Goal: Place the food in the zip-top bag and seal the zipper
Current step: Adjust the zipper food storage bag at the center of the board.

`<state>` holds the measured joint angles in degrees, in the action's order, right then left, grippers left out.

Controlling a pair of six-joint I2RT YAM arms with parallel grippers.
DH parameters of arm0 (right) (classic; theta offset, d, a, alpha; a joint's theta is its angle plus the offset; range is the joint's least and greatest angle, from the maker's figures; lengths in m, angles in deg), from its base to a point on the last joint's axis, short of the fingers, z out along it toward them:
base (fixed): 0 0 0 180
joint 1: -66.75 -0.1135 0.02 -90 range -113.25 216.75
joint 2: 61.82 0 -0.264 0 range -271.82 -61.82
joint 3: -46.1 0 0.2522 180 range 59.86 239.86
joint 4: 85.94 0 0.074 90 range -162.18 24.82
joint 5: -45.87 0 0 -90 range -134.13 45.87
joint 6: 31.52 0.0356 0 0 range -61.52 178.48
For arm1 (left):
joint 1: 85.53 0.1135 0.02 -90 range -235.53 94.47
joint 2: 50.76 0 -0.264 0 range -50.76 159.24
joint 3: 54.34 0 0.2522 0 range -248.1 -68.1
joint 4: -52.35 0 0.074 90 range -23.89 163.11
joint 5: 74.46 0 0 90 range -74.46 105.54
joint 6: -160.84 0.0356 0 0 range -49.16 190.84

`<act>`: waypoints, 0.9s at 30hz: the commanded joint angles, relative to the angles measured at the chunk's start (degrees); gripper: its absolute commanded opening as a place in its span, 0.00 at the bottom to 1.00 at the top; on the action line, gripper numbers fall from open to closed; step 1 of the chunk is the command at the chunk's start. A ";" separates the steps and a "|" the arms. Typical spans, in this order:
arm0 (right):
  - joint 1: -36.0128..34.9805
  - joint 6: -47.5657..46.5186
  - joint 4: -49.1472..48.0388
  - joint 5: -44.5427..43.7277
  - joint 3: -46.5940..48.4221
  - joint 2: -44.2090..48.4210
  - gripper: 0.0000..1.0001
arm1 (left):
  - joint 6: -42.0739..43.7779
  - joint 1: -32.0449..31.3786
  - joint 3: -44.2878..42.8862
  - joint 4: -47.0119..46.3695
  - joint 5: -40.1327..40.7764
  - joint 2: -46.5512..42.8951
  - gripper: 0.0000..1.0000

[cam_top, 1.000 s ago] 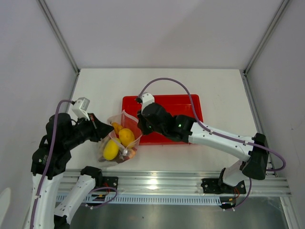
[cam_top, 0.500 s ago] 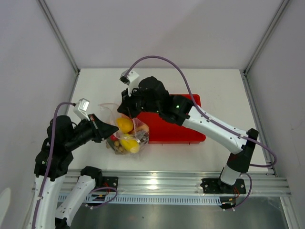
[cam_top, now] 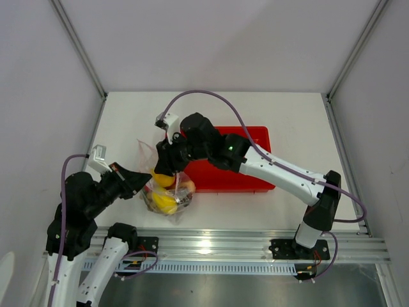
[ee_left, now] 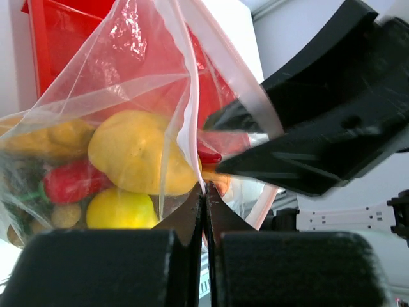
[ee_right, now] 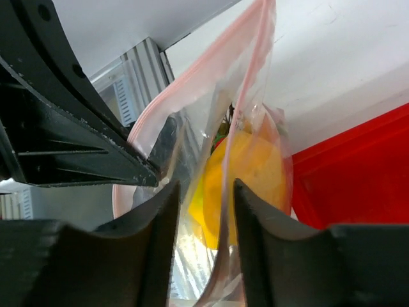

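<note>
- Left gripper (ee_left: 204, 203) has its fingers pressed together on a fold of the clear film of the zip-top bag (cam_top: 167, 194), at the bag's left side in the top view.
- Right gripper (ee_right: 201, 214) stands partly open at the bag's upper edge. Film and the pinkish zipper (ee_left: 233, 64) run loose through the gap between its fingers.
- The bag is crinkled and bulging. Inside show two yellow fruits (ee_left: 137, 160), a red piece (ee_left: 73, 180) and small tan round fruits (ee_left: 64, 215) lower down. Its mouth gapes.
- In the top view the bag lies lower left of centre, just beside the lower left corner of the red tray (cam_top: 246, 173).
- Bare white table (cam_top: 300, 121) spreads above and to the right. The table's near edge and the metal rail (cam_top: 255, 246) run close below the bag.
</note>
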<state>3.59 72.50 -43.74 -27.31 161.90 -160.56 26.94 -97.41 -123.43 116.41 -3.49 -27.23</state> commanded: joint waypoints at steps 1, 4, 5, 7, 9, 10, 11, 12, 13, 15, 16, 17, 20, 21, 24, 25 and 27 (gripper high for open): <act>-0.21 -0.57 0.55 -0.73 1.23 3.82 0.49 | -1.80 -0.16 -1.36 0.05 1.89 -0.41 0.00; -0.30 -0.40 2.49 -2.93 1.41 5.22 0.58 | -1.89 -0.16 -0.83 0.06 1.54 -1.03 0.01; -0.48 -0.49 3.53 -4.85 1.23 6.44 0.60 | -1.89 -0.16 -0.66 -0.03 1.45 -1.12 0.00; -1.18 -0.83 5.64 -7.05 0.45 7.76 0.61 | -1.98 -0.16 -0.57 -0.03 1.10 -1.20 0.01; -2.58 -2.15 7.31 -9.95 -0.96 10.23 0.60 | -1.89 -0.16 -0.57 -0.03 0.75 -1.03 0.01; -3.11 -2.16 7.32 -10.92 -1.75 10.84 0.60 | -1.80 -0.16 -1.00 -0.12 0.75 -1.12 0.01; -3.81 -3.11 9.33 -11.97 -2.19 11.28 0.60 | -1.80 -0.16 -1.01 -0.12 0.75 -1.03 0.01; -4.51 -3.47 10.48 -15.03 -2.20 11.81 0.60 | -1.72 -0.16 -1.09 -0.03 0.75 -0.85 0.00; -6.17 -3.82 12.75 -16.63 -2.11 11.99 0.60 | -1.54 -0.16 -1.62 0.06 0.92 -0.77 0.01; -7.68 -4.88 14.70 -18.74 -2.02 12.43 0.61 | -1.45 -0.25 -2.32 0.58 1.27 -0.68 0.01; -9.16 -4.97 16.19 -18.32 -2.11 12.60 0.61 | -1.45 -0.16 -2.41 0.76 1.36 -0.76 0.01; -9.96 -5.32 16.81 -17.62 -2.19 12.61 0.60 | -1.45 -0.16 -2.67 0.76 1.62 -0.85 0.01; -14.08 -5.50 18.83 -20.06 -2.37 11.64 0.58 | -1.45 -0.16 -3.20 1.02 1.89 -1.03 0.01; -14.88 -5.32 19.10 -20.94 -2.46 11.20 0.58 | -1.36 -0.16 -3.29 1.11 1.89 -1.03 0.01; -16.47 -4.44 19.80 -23.67 -2.72 10.06 0.56 | -1.28 -0.16 -3.56 1.46 1.80 -0.85 0.00; -16.65 -4.01 19.37 -24.11 -3.07 9.88 0.55 | -1.28 -0.16 -3.56 1.46 1.71 -0.85 0.01; -17.00 -3.83 18.40 -24.90 -3.60 9.44 0.52 | -1.28 -0.16 -3.56 1.38 1.45 -0.77 0.01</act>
<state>-13.17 68.50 -25.53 -48.27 158.69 -150.44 25.82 -97.41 -125.09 117.79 -2.11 -28.02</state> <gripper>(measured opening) 0.539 0.005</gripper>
